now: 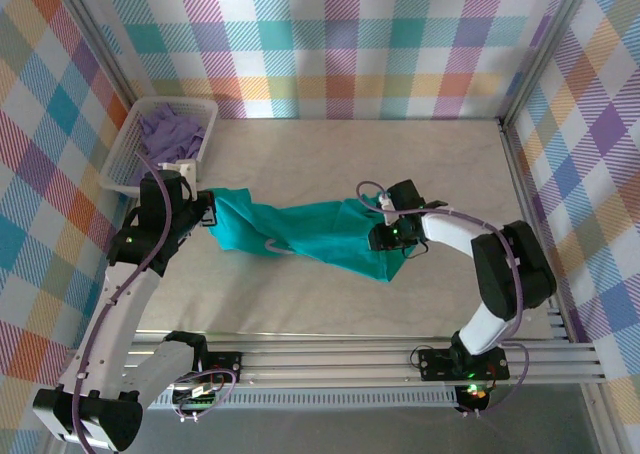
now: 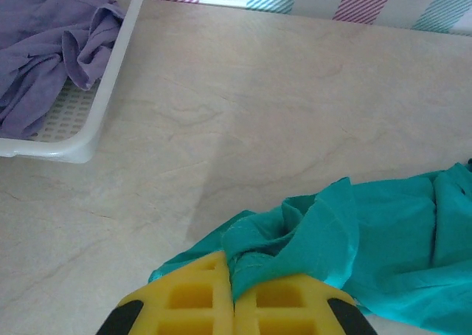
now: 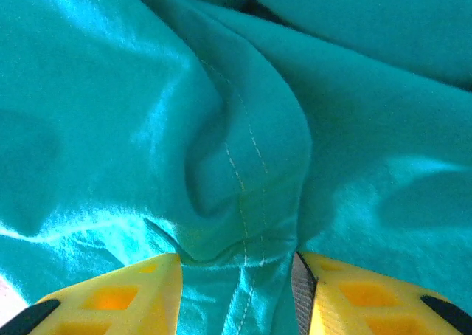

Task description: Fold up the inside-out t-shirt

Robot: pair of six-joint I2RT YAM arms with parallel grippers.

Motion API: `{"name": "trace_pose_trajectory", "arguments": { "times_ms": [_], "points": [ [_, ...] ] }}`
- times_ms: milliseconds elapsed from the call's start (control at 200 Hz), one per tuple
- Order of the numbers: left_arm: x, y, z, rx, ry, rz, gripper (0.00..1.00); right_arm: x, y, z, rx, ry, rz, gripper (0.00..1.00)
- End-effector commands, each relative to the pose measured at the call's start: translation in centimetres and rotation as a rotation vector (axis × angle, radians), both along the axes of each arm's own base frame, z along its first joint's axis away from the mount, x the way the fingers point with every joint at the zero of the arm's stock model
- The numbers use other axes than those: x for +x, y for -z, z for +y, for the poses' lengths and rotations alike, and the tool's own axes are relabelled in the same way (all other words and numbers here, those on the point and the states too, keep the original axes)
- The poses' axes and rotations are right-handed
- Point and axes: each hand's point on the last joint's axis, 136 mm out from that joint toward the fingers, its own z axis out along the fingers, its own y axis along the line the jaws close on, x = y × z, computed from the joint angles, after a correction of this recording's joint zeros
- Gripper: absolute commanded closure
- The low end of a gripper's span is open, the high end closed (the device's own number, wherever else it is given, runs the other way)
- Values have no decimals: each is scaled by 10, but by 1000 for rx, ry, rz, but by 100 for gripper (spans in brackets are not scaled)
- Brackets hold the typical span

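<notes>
The inside-out t-shirt point(image 1: 310, 229) is teal and lies bunched in a long band across the middle of the table. My left gripper point(image 1: 207, 212) holds its left end. In the left wrist view the yellow fingers of that gripper point(image 2: 234, 276) are pressed together on a gathered edge of the t-shirt point(image 2: 383, 224). My right gripper point(image 1: 380, 238) sits on the right end of the cloth. In the right wrist view that gripper point(image 3: 236, 276) is open, its fingers apart, and a stitched fold of the t-shirt point(image 3: 221, 128) bulges between them.
A white basket point(image 1: 120, 164) with a lavender garment point(image 1: 170, 129) stands at the back left, close to my left gripper. The left wrist view shows the same basket point(image 2: 103, 106) and garment point(image 2: 44, 54). Checkered walls enclose the table, and a metal rail runs along its near edge.
</notes>
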Motion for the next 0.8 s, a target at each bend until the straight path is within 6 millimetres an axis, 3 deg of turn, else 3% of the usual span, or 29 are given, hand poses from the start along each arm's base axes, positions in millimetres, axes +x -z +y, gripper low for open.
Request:
{"name": "trace_pose_trajectory", "arguments": {
  "times_ms": [0, 360, 490, 685, 795],
  "points": [
    [2, -9, 1, -5, 10, -44, 100, 15, -8, 11, 36, 6, -24, 57],
    [3, -8, -2, -14, 19, -46, 100, 22, 5, 6, -21, 30, -3, 62],
    [3, -7, -2, -16, 21, -48, 100, 18, 8, 5, -28, 34, -1, 70],
    [3, -7, -3, -19, 24, -47, 100, 23, -11, 6, -1, 46, -63, 89],
    [3, -8, -4, -23, 25, -49, 100, 23, -29, 6, 10, 47, -102, 94]
  ]
}}
